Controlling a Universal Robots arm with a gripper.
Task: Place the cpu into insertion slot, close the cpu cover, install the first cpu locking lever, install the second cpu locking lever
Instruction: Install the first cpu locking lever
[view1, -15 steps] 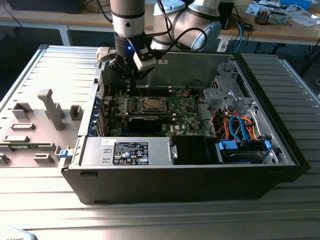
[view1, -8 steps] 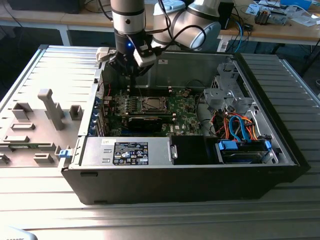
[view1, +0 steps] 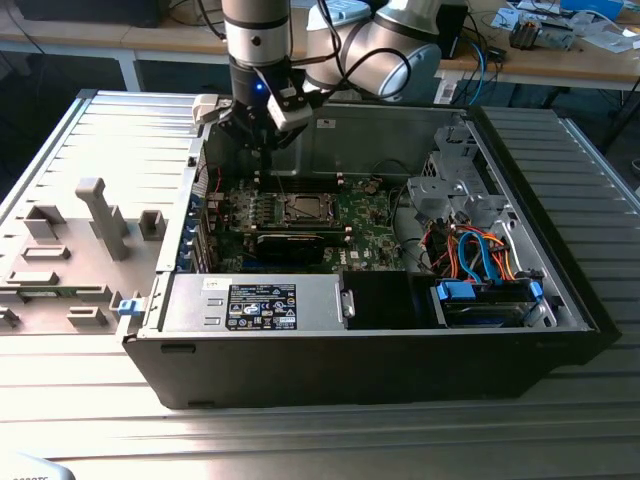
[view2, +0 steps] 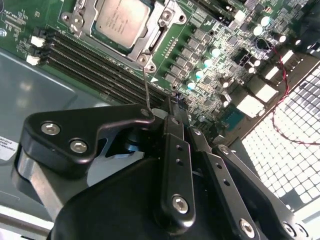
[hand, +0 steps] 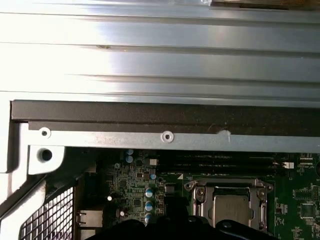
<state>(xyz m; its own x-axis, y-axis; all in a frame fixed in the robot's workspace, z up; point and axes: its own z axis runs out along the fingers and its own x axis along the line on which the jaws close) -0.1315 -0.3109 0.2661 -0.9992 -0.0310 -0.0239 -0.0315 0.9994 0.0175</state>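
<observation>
Above the motherboard (view1: 300, 215) | gripper (view2: 172, 107) fingers pinched together, nothing held | cpu (view2: 122, 20) seated in socket, cpu cover (view2: 150, 47) down

- arm (view1: 262, 40): silver-grey tube segments, rounded grey joint caps, a small blue light glowing near the wrist.
- gripper (view2: 172, 117): matte black linkage bars, round silver screw heads.
- a pale boxy module (view1: 290, 108) clipped at the wrist.
</observation>
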